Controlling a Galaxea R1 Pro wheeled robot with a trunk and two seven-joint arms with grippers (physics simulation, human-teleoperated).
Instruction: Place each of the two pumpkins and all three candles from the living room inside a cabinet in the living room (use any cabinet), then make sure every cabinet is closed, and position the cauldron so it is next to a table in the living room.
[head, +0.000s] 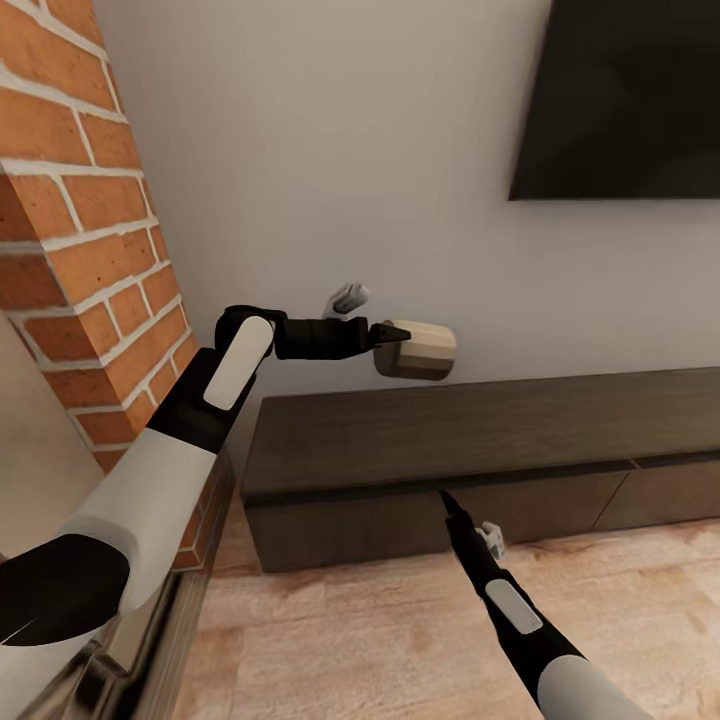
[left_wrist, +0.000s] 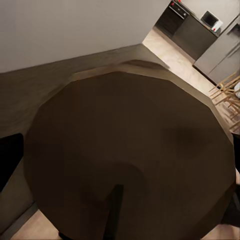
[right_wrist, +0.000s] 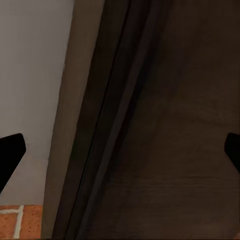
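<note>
**Candle held above the closed TV unit, right arm at the drawer front**

- Stout grey-brown candle with paler flat end (head: 417, 350): centre of the head view, lying on its side in mid-air, above the top of the cabinet and in front of the pale wall. Not resting on anything. In the left wrist view its dark, faceted round face (left_wrist: 132, 155) sits right against the lens.
- Left gripper (head: 385, 333): clenched on the candle's near end, arm reaching in from the lower left. Judgement: kept high and clear so the drawer below can be opened before the candle goes in.
- Long, low dark-brown wood cabinet (head: 480, 430): runs across the middle to the right edge of the head view. Drawer fronts look flush; no tan interior showing, so it reads as closed.
- Right gripper (head: 447, 499): lower centre, tips at the upper edge of the left drawer front. In the right wrist view the two finger tips sit far apart, released, holding nothing, with the seam of the cabinet front (right_wrist: 150, 125) between them. Judgement: placed to pull the handle-less drawer at its seam.
- Surroundings: red brick fireplace column (head: 80, 250) upper left, black wall-mounted TV (head: 630, 100) upper right, light wood plank floor (head: 350, 640) along the bottom.
</note>
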